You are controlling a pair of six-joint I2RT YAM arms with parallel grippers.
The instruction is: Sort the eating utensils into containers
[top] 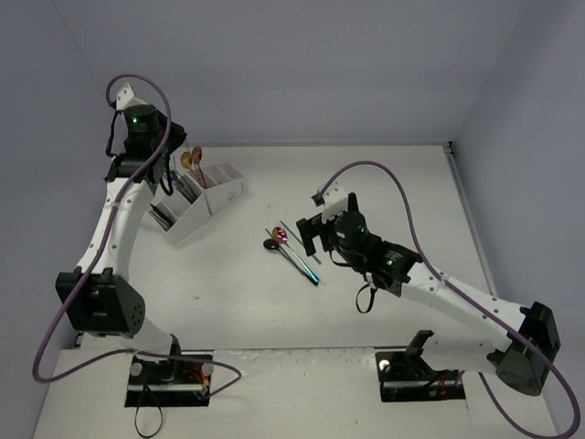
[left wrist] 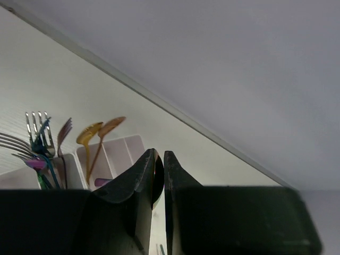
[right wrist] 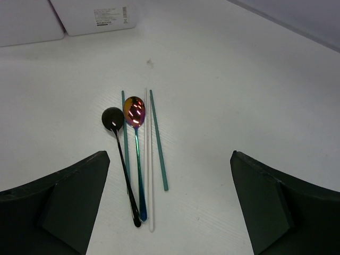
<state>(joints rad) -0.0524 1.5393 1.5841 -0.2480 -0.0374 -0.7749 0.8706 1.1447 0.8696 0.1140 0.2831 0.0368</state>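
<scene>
now | right gripper (right wrist: 169,164) spread wide, empty, over black spoon (right wrist: 112,118), rainbow spoon (right wrist: 134,111), teal sticks (right wrist: 158,141) lying close on table (right wrist: 239,79) | left gripper (left wrist: 159,159) closed near white caddy (top: 222,192) | tip: straddle one handle only

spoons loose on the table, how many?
2. A black spoon and a rainbow spoon lie side by side mid-table, among thin sticks. Others stand in the caddy; more may be hidden there.
</scene>
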